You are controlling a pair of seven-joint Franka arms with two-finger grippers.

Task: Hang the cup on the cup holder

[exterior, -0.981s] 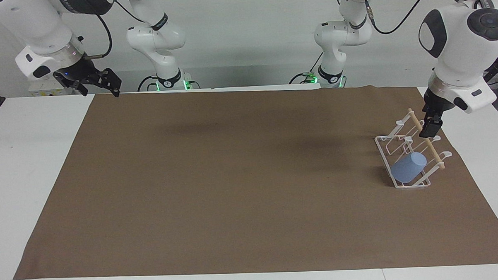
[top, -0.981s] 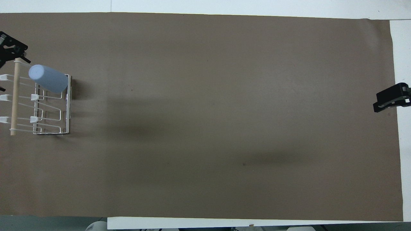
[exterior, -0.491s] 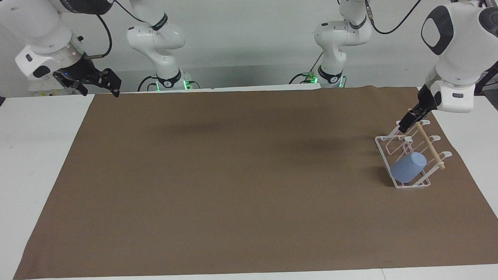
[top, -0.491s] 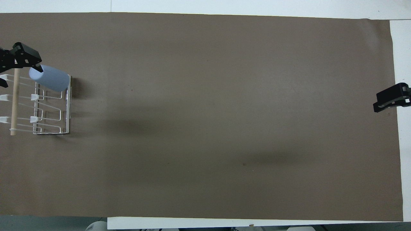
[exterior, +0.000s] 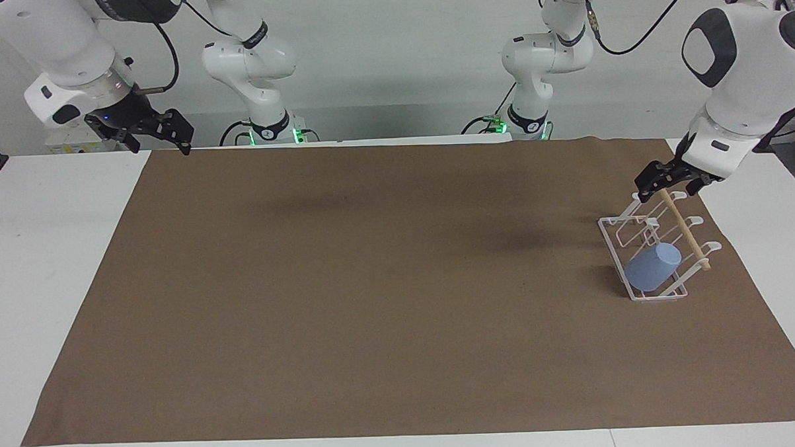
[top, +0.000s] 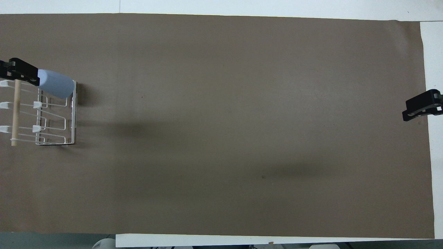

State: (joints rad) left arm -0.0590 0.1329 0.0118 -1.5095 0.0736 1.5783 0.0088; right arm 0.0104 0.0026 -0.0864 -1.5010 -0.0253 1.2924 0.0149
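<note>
Cup: the light-blue cup (exterior: 651, 267) hangs tilted on a prong of the cup holder, at the end of the rack farther from the robots, its closed base pointing up and toward the left arm's edge of the table.
Cup holder: the white wire cup holder (exterior: 643, 241) stands on the brown mat (exterior: 399, 283) near the mat's edge at the left arm's end of the table, with a wooden dowel (exterior: 683, 231) across its top.
Left gripper: the left gripper (exterior: 672, 182) hangs over the end of the dowel farther from the robots, fingers spread apart and holding nothing.
Cup versus left gripper: the cup sits lower than the gripper and apart from it, at the same end of the rack; in the overhead view the gripper (top: 19, 72) overlaps the cup's base (top: 55, 84).
Right gripper: the right gripper (exterior: 163, 134) waits in the air by the middle of the mat's edge at the right arm's end, fingers apart and empty.
</note>
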